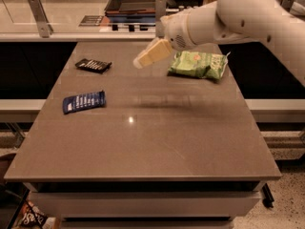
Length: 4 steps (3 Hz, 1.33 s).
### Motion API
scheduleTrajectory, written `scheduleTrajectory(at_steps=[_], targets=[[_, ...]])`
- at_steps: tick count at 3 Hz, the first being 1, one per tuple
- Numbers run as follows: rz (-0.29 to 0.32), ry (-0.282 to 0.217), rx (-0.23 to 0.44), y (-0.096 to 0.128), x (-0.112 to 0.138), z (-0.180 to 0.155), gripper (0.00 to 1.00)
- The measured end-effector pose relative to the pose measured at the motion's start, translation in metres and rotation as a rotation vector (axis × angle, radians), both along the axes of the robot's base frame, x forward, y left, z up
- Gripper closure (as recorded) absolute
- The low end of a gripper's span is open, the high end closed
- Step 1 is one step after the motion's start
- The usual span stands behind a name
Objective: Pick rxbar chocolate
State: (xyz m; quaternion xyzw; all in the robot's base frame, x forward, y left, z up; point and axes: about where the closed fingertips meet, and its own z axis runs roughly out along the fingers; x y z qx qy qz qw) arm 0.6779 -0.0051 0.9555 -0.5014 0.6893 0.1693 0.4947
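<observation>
None of the pick is done yet: the rxbar chocolate [93,65] lies flat and untouched on the worktop [157,147], at about 10 o'clock from its middle, near the far left edge. Your jaws hang above the far side at about 12 o'clock, between that bar and the green bag [198,64] at 1 o'clock, apart from both. You cannot tell whether they are spread or pressed together. The blue-wrapped bar [84,101] sits at 9 o'clock, closer to the front edge, so do not mistake it for the dark one. By my reckoning the whole approach is left: carry the jaws toward 9 o'clock, lower over the bar, close, lift
</observation>
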Motion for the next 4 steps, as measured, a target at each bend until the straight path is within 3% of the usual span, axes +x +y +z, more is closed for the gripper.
scheduleTrajectory(at_steps=[1,2,3,4], targets=[[0.011,0.045,0.024,0.031,0.01,-0.016,0.0],[-0.024,0.094,0.066,0.053,0.015,-0.027,0.0],[-0.101,0.128,0.125,0.068,0.018,-0.036,0.0],[-0.151,0.125,0.165,0.071,0.025,-0.038,0.0]])
